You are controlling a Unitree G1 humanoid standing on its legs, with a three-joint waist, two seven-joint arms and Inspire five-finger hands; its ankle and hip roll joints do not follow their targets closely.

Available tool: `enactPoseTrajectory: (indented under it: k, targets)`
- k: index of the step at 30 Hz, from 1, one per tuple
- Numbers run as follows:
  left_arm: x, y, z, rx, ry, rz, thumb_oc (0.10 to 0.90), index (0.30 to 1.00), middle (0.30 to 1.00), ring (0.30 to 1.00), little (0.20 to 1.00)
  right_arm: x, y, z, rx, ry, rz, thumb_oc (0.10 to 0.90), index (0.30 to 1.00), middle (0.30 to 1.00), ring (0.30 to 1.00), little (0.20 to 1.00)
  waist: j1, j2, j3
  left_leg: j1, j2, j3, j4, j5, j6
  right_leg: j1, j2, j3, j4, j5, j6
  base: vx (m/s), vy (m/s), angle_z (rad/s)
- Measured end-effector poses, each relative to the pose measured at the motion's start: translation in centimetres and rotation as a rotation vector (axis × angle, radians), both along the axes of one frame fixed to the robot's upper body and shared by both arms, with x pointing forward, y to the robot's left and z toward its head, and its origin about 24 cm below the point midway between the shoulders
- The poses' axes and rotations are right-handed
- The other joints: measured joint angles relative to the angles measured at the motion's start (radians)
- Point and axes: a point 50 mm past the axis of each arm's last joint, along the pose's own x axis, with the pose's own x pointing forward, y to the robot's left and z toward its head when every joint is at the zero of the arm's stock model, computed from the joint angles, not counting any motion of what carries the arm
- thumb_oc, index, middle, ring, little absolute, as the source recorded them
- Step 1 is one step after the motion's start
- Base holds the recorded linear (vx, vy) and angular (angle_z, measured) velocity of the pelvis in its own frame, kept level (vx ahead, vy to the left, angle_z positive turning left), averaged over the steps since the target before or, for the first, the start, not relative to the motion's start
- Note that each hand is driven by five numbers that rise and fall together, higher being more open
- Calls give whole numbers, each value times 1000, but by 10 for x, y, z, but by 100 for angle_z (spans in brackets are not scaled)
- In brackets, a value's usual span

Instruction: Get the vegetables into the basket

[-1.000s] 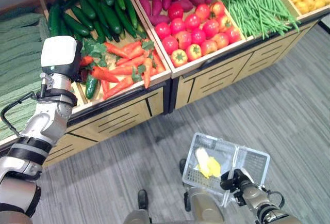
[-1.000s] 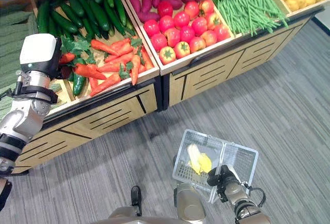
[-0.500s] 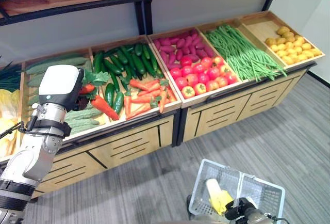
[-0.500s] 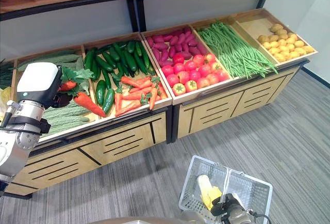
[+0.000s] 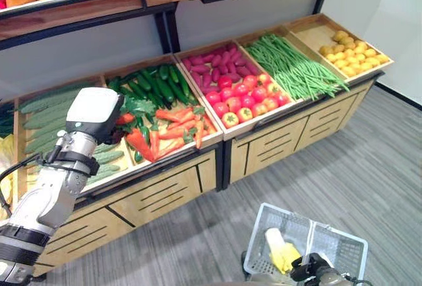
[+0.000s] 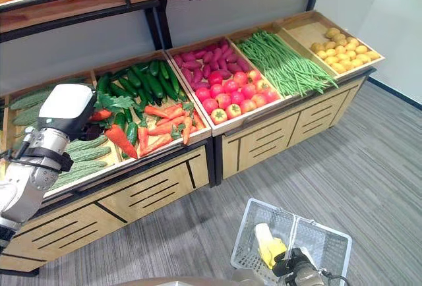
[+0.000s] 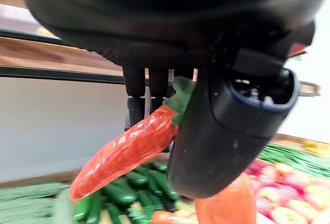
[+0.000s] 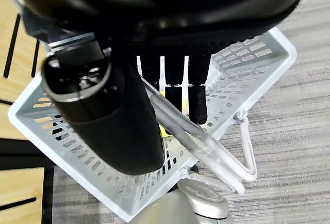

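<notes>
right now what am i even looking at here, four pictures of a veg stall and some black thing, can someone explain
It is a humanoid robot shopping at a vegetable stand. Two pictures come from the stereo camera on its head, looking down; the other two come from cameras on its wrists, so the black bulk in them is the robot's own hand seen from very close.

The left hand, on the silver arm with the white block, is raised over the crates and pinches a carrot with green leaves. The right hand holds the handle of a white plastic basket near the floor, with something yellow already in it.

The stand has crates of cucumbers, carrots, tomatoes, green beans and purple sweet potatoes.
</notes>
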Motion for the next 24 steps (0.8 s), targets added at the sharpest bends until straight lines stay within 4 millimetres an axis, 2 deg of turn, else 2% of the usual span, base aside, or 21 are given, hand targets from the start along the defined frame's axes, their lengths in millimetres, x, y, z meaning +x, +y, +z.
enactPoseTrajectory:
  k: [3,4,5,6,7,9,11,12,13,15,19,24]
  targets:
    - [3,-5,2,6,-6,-24,400,300,300,300,300,5,-1,2,-3,-28,2,400,300,300,300,300,-37,-18,18,-5,-49,48,6,-8,29,-34,-21,65,1,22,29,-123,75,-53]
    - [4,-5,6,16,-14,-25,400,300,300,300,300,11,0,4,-1,-47,6,400,300,300,300,300,-42,-27,30,-7,-65,71,5,-7,36,-49,-29,90,1,29,41,-96,-1,-71]
    - [5,-4,11,28,-27,-29,400,300,300,300,300,22,2,7,2,-77,9,400,300,300,300,300,-46,-33,51,-6,-75,102,1,-4,43,-68,-41,96,0,6,57,-152,-1,-103]
    - [5,-4,14,38,-37,-30,400,300,300,300,300,36,2,11,4,-118,-7,400,300,300,300,300,-46,-32,80,-11,-74,153,4,3,54,-100,-52,60,21,-70,86,-183,-13,-112]
    - [6,-3,16,44,-39,-32,400,300,300,300,300,44,3,14,1,-141,-11,400,300,300,300,300,-48,-25,94,-26,-60,191,5,8,62,-139,-57,-2,57,-75,92,-141,1,-99]
    - [7,-3,17,45,-42,-31,400,300,300,300,300,45,2,14,0,-143,-23,400,300,300,300,300,-43,-8,110,-53,-20,228,13,12,65,-170,-59,-98,165,-82,94,-100,-41,-61]
    - [8,-1,15,45,-34,-20,400,300,300,300,300,38,-1,12,-13,-128,-30,400,300,300,300,300,-15,1,115,-49,15,250,13,15,59,-130,-72,-169,233,-131,91,-22,-91,-43]
    - [8,3,16,51,-37,3,400,300,300,300,300,28,-3,10,-25,-93,-13,400,300,300,300,300,1,-17,112,-45,30,238,11,18,48,-39,-77,-185,153,-142,78,78,-108,-25]
    - [9,6,15,48,-34,25,400,300,300,300,300,28,-6,11,-40,-79,13,400,300,300,300,300,8,-10,121,-46,39,230,10,27,34,-6,-57,-186,91,-93,27,75,-78,-10]
    - [7,9,8,32,-15,45,400,300,300,300,300,28,-11,12,-42,-62,12,400,300,300,300,300,16,11,129,-34,62,220,10,38,17,43,-32,-184,11,-53,-1,144,-98,-12]
    - [4,5,3,-25,-23,38,400,300,300,300,300,20,-13,10,-42,-35,10,400,300,300,300,300,17,34,124,-14,98,188,9,48,-5,72,8,-188,-1,-63,-16,94,-78,-4]
    - [3,-3,7,-30,-41,4,400,300,300,300,300,20,-13,11,-54,-37,30,400,300,300,300,300,-11,40,120,-23,109,157,2,50,-17,72,14,-211,-1,-68,-19,56,-56,12]
